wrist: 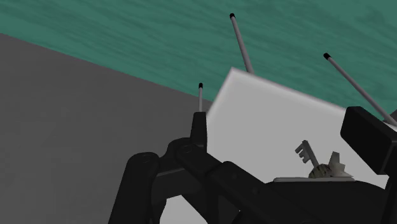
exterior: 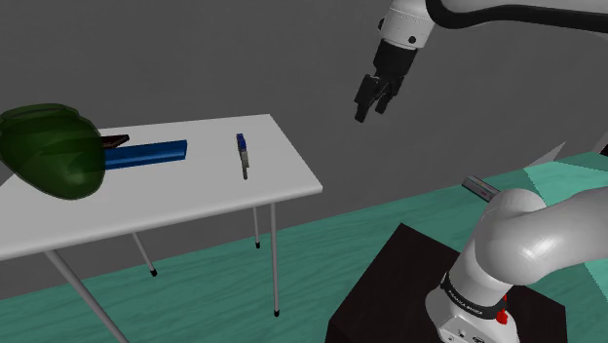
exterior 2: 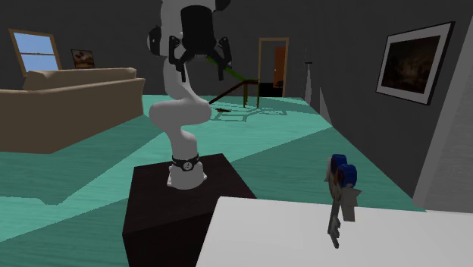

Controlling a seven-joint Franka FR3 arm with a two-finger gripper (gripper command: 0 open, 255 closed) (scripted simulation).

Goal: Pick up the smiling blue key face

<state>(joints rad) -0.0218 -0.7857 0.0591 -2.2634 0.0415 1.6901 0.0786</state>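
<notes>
1. One arm, one small target: the blue-headed key point(exterior: 243, 156) stands upright on the white table point(exterior: 195, 200), close to the edge nearest the robot, with its grey shaft pointing down in the shoulder view.
2. I cannot make out any smiling face on the key from here. The blue head is what marks it as the thing meant.
3. The gripper point(exterior: 372, 107) hangs high in the air, well apart from the key and out past the table's end. It touches nothing.
4. Its two black fingers stand wide apart with nothing between them, which I take as being readied for a grasp.
5. The hand tilts down toward the table, probably so that its camera looks at the key. The wrist view shows the key's teeth near the table corner.
6. A dark green rounded object point(exterior: 54, 151) and a long blue bar point(exterior: 146, 153) sit at the table's far end, well clear of the key, so they should not hinder a descent.
7. The key stands upright, so I judge the grasp will not need the fingers brought right down to the tabletop, only astride the head.
</notes>
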